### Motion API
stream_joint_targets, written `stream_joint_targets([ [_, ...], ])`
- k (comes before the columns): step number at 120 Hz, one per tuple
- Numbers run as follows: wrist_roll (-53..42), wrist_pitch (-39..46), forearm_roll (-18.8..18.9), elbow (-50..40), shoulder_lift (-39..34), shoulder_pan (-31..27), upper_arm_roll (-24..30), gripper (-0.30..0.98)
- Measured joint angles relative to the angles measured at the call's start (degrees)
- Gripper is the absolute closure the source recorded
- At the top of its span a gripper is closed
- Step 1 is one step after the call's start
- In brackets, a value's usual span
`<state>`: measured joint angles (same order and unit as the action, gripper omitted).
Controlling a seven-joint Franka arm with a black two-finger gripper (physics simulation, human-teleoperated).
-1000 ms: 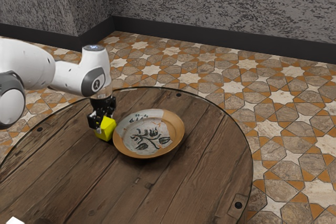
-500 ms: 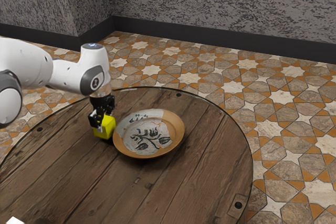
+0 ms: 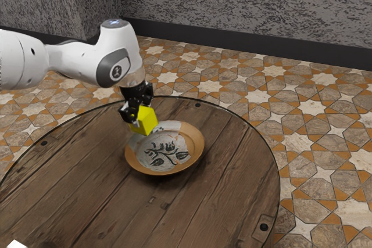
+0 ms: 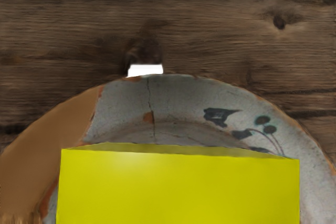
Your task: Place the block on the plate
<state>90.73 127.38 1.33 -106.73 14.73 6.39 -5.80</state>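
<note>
My gripper (image 3: 136, 114) is shut on the yellow block (image 3: 145, 121), which hangs tilted in the air above the plate's rim on its arm side. The patterned plate (image 3: 165, 150), grey-white with an orange-brown edge, lies on the wooden table. In the wrist view the yellow block (image 4: 178, 190) is large at the lower edge and hides much of the plate (image 4: 121, 106) beneath it. The fingertips are partly hidden by the block in the exterior view.
The round wooden table (image 3: 232, 184) has dark round studs near its edge. A small white object (image 3: 16, 244) sits at the exterior view's lower left corner. Beyond the plate, the wrist view has a white patch (image 4: 145, 70).
My gripper and the block have risen from beside the plate and moved toward the exterior view's right, over the plate's rim. The plate has stayed where it was.
</note>
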Motion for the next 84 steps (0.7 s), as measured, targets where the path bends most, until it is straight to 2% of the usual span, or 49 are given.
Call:
stream_joint_targets([
  [24, 0.5, 0.4, 0.0, 0.8, 3.9, 5.4, 0.1, 0.33],
  [46, 0.7, 0.7, 0.0, 1.2, 4.9, 5.6, 0.2, 0.15],
  [68, -0.4, -0.4, 0.3, -2.4, -1.7, 5.0, 0.3, 0.06],
  [84, -6.0, -4.2, 0.4, -4.5, -7.0, 4.0, 0.3, 0.03],
])
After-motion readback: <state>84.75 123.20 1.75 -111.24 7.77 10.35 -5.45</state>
